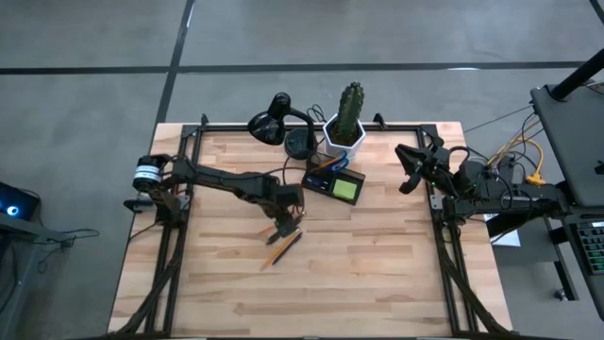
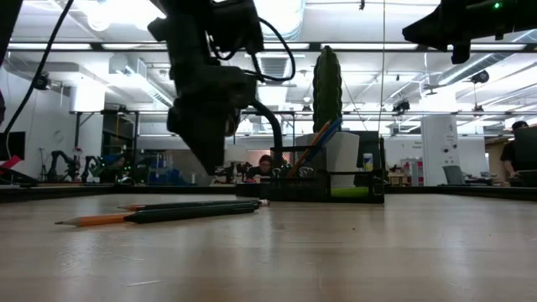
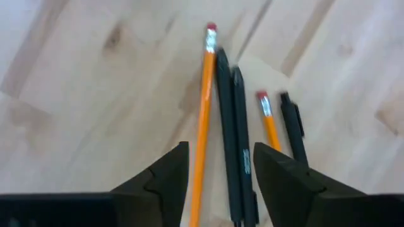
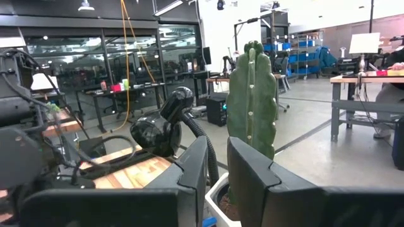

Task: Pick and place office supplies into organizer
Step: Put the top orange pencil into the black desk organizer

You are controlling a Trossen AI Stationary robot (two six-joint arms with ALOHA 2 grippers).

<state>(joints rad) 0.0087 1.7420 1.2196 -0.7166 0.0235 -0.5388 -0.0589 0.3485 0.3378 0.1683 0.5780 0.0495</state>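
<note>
Left gripper (image 3: 218, 173) hangs just above the table near its middle, fingers spread, nothing between them but the loose writing tools lying below. Straddled by the gap: one long orange pencil (image 3: 203, 120) and two dark pens side by side next to it, all flat on the wood; a shorter orange pencil (image 3: 268, 120) and another dark pen (image 3: 293, 126) lie just beside, outside the far finger. Likely all light, stiff, thin and round-bodied, so prone to roll or skid on the smooth boards. Best hold probably mid-shaft, squeezed across the width, taking one piece alone; the neighboring pens may come along or get nudged. Organizer (image 1: 335, 181) sits toward the back by the cactus pot (image 1: 346, 132), green pad already in it. Right gripper (image 1: 408, 168) waits at the right edge, fingers a narrow gap apart, empty.
</note>
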